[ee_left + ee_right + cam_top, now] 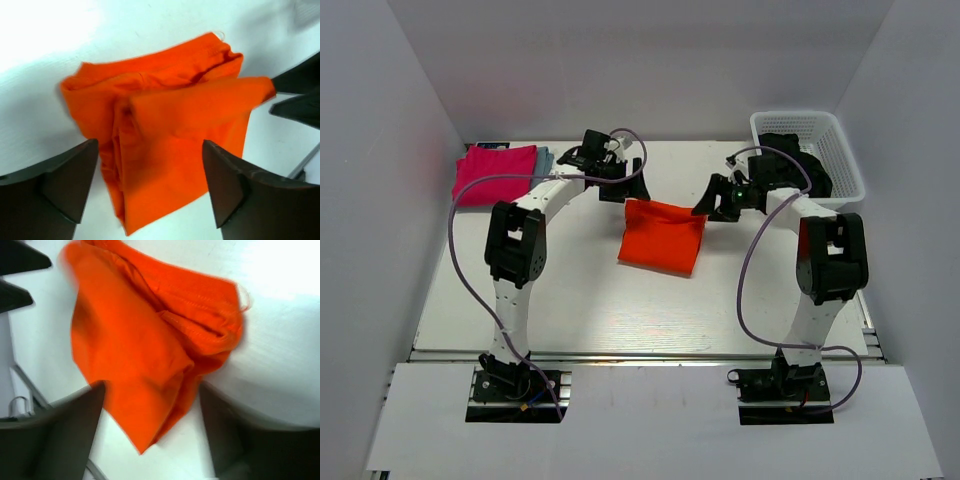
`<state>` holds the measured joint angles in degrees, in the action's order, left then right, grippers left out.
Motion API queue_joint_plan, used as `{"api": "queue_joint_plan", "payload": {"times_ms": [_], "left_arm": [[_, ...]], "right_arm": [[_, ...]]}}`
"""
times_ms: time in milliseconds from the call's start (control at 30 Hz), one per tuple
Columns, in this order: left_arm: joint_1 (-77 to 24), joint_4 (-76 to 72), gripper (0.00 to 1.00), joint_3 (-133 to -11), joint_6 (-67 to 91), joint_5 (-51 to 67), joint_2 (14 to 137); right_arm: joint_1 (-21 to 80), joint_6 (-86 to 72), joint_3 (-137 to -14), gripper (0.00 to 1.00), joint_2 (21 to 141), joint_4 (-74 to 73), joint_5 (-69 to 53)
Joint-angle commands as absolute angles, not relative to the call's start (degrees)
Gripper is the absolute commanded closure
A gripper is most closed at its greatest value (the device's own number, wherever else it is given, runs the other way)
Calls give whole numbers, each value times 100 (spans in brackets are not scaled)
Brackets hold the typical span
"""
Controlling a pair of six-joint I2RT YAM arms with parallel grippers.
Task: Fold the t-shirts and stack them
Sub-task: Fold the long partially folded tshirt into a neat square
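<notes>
Left pincer [623,189]: open, its 2 dark fingers [65,185] spread wide and closed on nothing; it hangs just above the far left corner of the orange shirt.
Right pincer [712,203]: open as well, fingers [240,435] apart with no cloth pinched between them; it sits at the far right corner of the same shirt.
Orange t-shirt [662,236]: lies folded on the white tabletop [580,300], between the 2 pincers and stretching from them toward the arm bases. Seen from either wrist, it fills the gap under the spread fingers, with its layered folds and a stitched hem showing.
Pink t-shirt [495,172]: folded flat, well to the left of the left pincer, at the far left corner of the tabletop.
Blue-grey t-shirt [546,157]: only an edge shows, just beside the pink one, on the side nearer the left pincer.
Dark t-shirts [802,160]: piled in the white basket [847,152], behind and to the right of the right pincer.
</notes>
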<state>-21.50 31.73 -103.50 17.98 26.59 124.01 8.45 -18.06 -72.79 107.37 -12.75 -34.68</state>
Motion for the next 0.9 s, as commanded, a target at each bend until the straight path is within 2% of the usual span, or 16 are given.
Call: {"api": "queue_joint_plan", "payload": {"times_ms": [0, 100, 200, 333, 433, 567, 867], "left_arm": [[-2039, 3129, 0, -10809, 1723, 2426, 12261], [-2039, 3129, 0, -10863, 1618, 2276, 12069], [-2039, 2937, 0, -10320, 1495, 2328, 11752], [-2170, 2261, 0, -9546, 1362, 2715, 11321], [-2232, 1691, 0, -9168, 1423, 3609, 11320], [-2285, 1328, 0, -9220, 1608, 3778, 11750], [-2285, 738, 0, -10080, 2109, 3973, 13007]], "right_arm": [[730, -1784, -7716, 10, 10837, -1028, -3506], [747, -1592, -7989, 10, 10715, -1203, -3717], [782, -1486, -7719, 10, 10330, -1204, -3726], [852, -1485, -7120, 10, 9863, -906, -4069], [975, -1748, -6672, 10, 9756, -423, -4517], [1081, -2047, -6714, 10, 10210, 403, -5062], [1011, -2558, -7330, 10, 11652, 1195, -5176]]}}
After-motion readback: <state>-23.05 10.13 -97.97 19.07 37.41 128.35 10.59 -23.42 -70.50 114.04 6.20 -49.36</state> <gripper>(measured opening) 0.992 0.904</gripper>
